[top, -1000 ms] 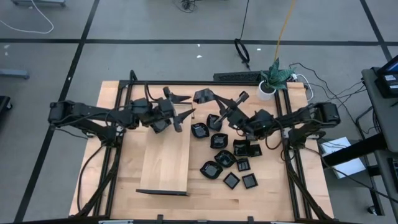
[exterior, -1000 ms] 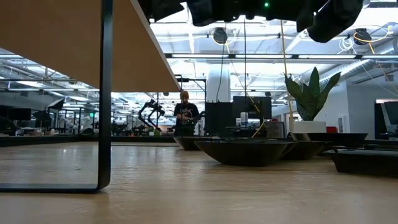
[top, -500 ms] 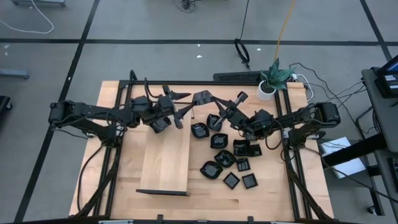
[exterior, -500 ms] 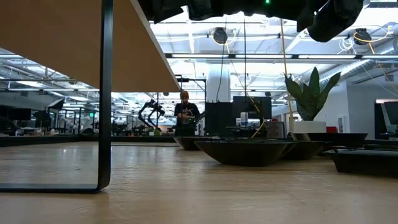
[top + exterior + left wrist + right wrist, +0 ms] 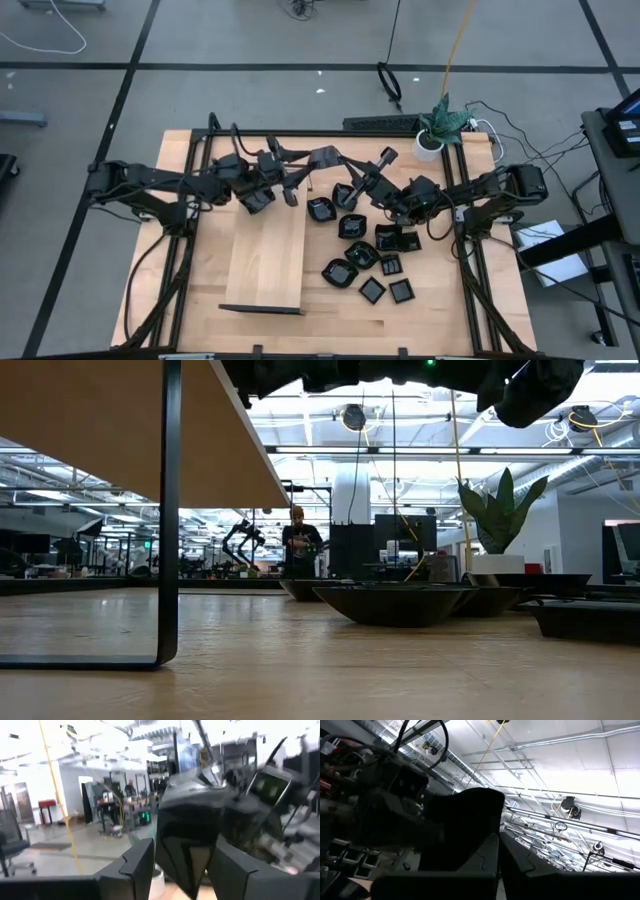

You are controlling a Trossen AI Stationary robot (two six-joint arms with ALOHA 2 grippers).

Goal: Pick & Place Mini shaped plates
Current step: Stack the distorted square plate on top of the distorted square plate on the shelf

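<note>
A long pale wooden board (image 5: pixel 266 255) stands raised over the wooden table (image 5: pixel 450 310), with a dark stand at its near end. A potted plant (image 5: pixel 440 124) in a white pot stands at the far right corner. A person (image 5: pixel 298 545) stands far behind.

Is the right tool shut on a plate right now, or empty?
Shut on a plate. The right wrist view shows the right tool with its two fingers pressed together on the edge of a black mini plate.
</note>
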